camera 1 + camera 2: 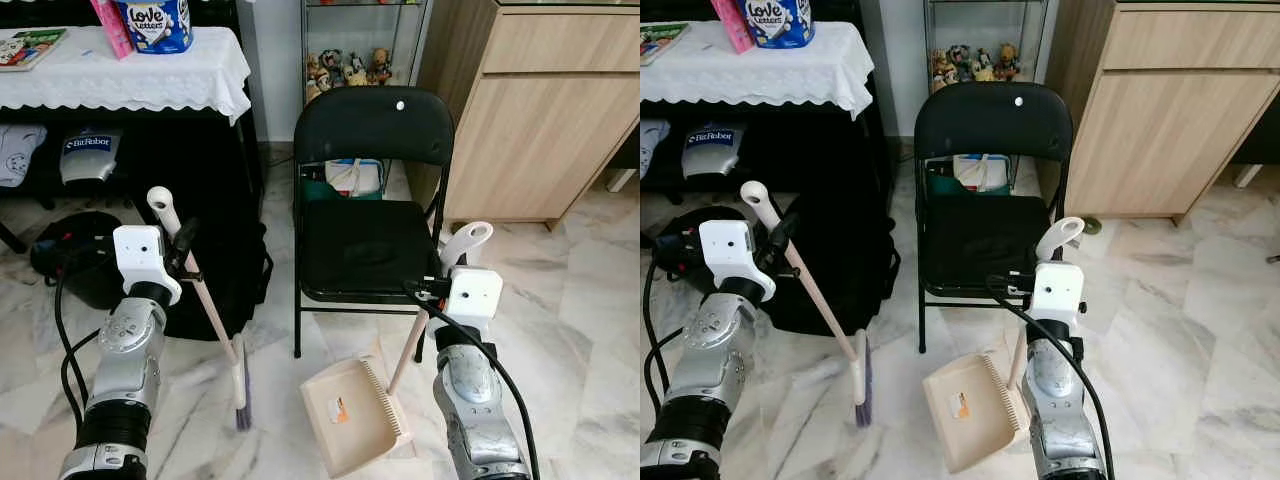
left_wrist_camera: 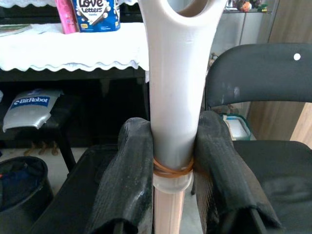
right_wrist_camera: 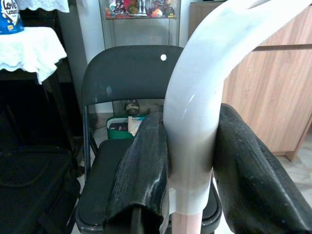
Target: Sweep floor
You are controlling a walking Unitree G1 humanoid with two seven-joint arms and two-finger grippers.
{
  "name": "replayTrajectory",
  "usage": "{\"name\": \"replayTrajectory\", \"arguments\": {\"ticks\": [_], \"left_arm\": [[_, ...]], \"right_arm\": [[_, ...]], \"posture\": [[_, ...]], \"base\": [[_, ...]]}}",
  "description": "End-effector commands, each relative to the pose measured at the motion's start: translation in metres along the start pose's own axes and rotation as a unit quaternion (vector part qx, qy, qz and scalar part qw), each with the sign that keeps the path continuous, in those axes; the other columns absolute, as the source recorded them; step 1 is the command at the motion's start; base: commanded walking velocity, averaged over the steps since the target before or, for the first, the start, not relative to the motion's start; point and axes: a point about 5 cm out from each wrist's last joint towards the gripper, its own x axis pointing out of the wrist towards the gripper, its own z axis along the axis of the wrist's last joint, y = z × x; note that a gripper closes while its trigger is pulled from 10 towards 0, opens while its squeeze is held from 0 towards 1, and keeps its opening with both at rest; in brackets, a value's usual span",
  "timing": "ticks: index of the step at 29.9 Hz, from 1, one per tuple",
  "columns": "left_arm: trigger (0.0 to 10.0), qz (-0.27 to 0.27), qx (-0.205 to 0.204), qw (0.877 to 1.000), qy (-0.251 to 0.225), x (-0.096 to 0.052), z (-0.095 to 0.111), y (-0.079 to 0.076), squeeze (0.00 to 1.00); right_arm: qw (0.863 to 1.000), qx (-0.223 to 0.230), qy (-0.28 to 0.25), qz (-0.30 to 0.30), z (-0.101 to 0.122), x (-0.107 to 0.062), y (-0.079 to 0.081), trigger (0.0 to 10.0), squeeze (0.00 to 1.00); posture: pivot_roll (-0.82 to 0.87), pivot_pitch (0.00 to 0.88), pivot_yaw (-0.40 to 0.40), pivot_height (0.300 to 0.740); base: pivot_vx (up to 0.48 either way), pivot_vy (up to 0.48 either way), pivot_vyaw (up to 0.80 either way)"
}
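My left gripper [image 1: 185,245] is shut on the white grip of a small broom [image 1: 205,300]. Its pink-beige stick slants down to the right and the bristle head [image 1: 240,385] rests on the marble floor. In the left wrist view both black fingers [image 2: 131,170] clamp the broom handle [image 2: 174,97]. My right gripper [image 1: 440,272] is shut on the white handle of a beige dustpan [image 1: 350,415], whose pan lies on the floor in front of the chair. The right wrist view has the dustpan handle [image 3: 195,122] squeezed between the fingers [image 3: 141,170].
A black folding chair [image 1: 365,215] stands straight ahead, very close to the dustpan. A black table with a white lace cloth [image 1: 130,70] and dark bags beneath it is at the left. A wooden cabinet [image 1: 535,110] fills the right. Open marble floor [image 1: 580,330] lies at the right.
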Motion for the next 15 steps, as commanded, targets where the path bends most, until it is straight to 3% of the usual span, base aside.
{"name": "replayTrajectory", "arguments": {"ticks": [1, 4, 8, 15], "left_arm": [[10.0, 0.001, 0.010, 0.999, -0.038, 0.0039, 0.0146, -0.0018, 0.00], [10.0, 0.003, 0.007, 0.999, -0.040, 0.0044, 0.0153, -0.0041, 0.00], [10.0, 0.002, 0.005, 0.999, -0.041, 0.0047, 0.0152, -0.0081, 0.00], [10.0, 0.005, 0.005, 0.999, -0.047, 0.0058, 0.0175, -0.0089, 0.00]], "right_arm": [[1.000, 0.008, -0.017, -0.003, 0.0054, 0.0013, -0.0001, 10.0, 0.00], [1.000, 0.010, -0.017, -0.007, 0.0058, 0.0015, -0.0006, 10.0, 0.00], [1.000, 0.012, -0.020, -0.009, 0.0069, 0.0017, -0.0010, 10.0, 0.00], [1.000, 0.009, -0.025, -0.006, 0.0080, 0.0017, 0.0002, 10.0, 0.00]], "posture": [[-0.07, 0.075, 0.010, 0.740], [-0.07, 0.076, 0.011, 0.740], [-0.07, 0.077, 0.012, 0.740], [-0.07, 0.080, 0.013, 0.740]], "base": [[0.000, 0.270, 0.00], [0.000, 0.306, 0.00], [0.000, 0.335, -0.65], [0.000, 0.334, 0.00]]}}
